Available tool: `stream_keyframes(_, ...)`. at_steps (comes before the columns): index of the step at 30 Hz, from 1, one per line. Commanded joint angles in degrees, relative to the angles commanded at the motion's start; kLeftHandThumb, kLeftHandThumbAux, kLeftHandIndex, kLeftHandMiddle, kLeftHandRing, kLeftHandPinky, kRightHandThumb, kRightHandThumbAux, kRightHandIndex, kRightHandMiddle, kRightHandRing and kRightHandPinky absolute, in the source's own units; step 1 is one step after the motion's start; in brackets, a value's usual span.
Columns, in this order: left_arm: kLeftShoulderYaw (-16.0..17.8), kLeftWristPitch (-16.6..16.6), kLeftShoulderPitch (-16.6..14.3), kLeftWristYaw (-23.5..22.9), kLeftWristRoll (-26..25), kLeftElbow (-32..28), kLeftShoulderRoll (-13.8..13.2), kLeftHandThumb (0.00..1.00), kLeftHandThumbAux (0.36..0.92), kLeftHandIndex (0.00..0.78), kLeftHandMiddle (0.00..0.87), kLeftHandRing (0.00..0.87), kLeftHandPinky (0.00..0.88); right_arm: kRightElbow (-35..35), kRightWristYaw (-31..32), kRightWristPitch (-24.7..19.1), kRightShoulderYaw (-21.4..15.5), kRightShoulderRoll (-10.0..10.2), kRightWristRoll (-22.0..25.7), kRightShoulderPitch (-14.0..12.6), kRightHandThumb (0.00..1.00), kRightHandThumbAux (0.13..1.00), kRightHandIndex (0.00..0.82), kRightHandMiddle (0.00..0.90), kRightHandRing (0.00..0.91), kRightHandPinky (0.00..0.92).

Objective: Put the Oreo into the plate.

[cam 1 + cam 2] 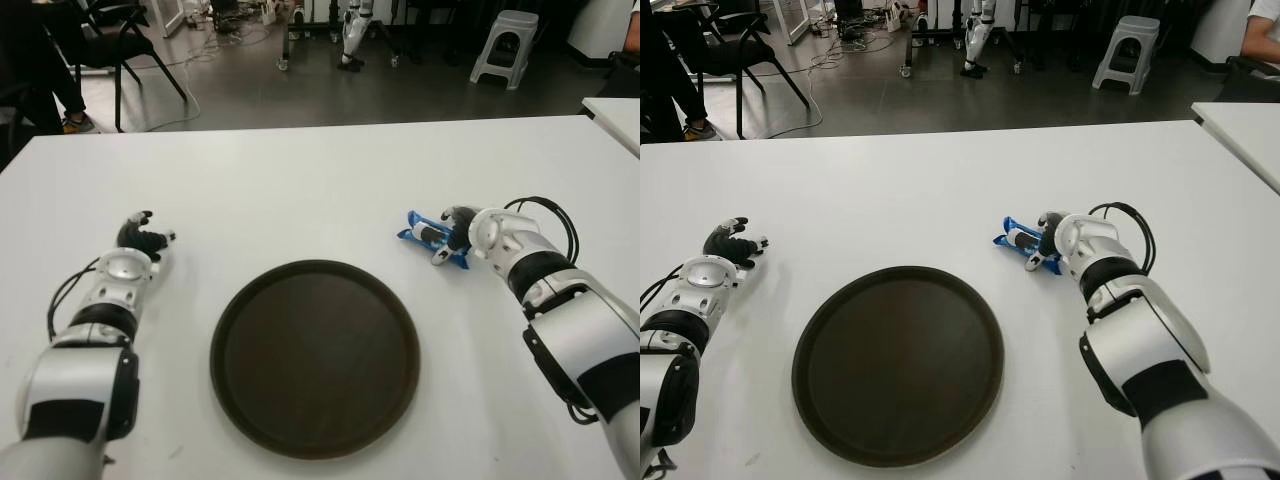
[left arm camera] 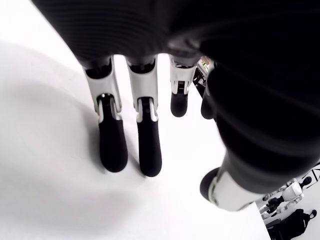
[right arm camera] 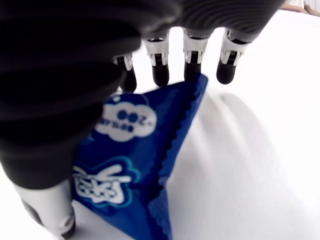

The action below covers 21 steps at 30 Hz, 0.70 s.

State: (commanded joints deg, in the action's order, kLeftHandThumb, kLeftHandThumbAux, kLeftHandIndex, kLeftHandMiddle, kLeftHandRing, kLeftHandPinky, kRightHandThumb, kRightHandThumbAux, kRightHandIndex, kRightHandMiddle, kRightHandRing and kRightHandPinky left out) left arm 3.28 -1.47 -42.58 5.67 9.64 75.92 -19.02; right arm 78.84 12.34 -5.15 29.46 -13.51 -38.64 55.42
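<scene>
A: Since the right hand [image 1: 452, 232] is already on the Oreo pack [image 1: 428, 238], is it gripped?
B: Looks so; fingers curl over the blue wrapper, thumb beneath, pack on the desk [image 1: 320, 180].
A: Long axis?
B: Crosswise under the fingers. The plate [image 1: 315, 357] sits beside that hand, toward the left hand [image 1: 140, 240], which is spread, idle. Nothing between.

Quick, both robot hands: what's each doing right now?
Left robot hand: open, holding nothing, left of the plate.
Right robot hand: closed on the Oreo packet.
</scene>
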Motion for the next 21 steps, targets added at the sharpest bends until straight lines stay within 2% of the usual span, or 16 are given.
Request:
stream_keyframes(12, -0.63, 0.56, -0.21, 0.14, 0.48, -0.11, 0.20, 0.226, 0.777, 0.066, 0.086, 0.109, 0.138, 0.00, -0.08, -0.15, -0.72, 0.90, 0.60, 0.03, 0.000, 0.748, 0.016, 0.043, 0.000, 0.000)
stream_keyframes(21, -0.62, 0.06, -0.10, 0.09, 0.42, -0.13, 0.20, 0.236, 0.802, 0.085, 0.085, 0.099, 0.118, 0.02, 0.23, -0.35, -0.70, 1.28, 0.48, 0.18, 0.000, 0.751, 0.019, 0.046, 0.000, 0.000)
